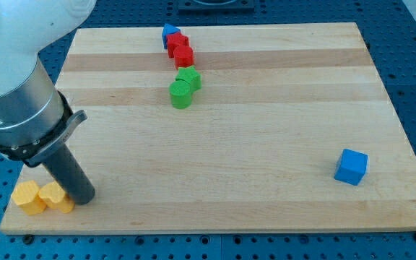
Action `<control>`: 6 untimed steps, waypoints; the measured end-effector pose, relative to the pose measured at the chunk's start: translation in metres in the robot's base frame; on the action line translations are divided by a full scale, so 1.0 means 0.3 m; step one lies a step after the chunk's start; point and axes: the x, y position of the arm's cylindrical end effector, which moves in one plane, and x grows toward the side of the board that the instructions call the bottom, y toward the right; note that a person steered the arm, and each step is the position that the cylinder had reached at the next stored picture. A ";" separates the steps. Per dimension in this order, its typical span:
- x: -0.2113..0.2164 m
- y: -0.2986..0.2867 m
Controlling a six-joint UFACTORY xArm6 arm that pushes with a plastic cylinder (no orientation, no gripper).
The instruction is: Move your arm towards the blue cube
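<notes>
The blue cube (pixel 351 167) sits near the view's right edge of the wooden board (pixel 266 180), low down. My tip (pixel 84 199) rests on the board at the view's bottom left, far to the left of the blue cube. It stands right beside two yellow blocks (pixel 43 198), touching or nearly touching the right one.
A blue block (pixel 169 32) and two red blocks (pixel 181 50) form a line at the view's top centre. Two green blocks (pixel 185 87) lie just below them. The arm's large grey and white body (pixel 20 87) fills the view's top left.
</notes>
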 end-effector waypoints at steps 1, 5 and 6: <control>0.000 0.036; 0.071 1.158; 0.056 1.366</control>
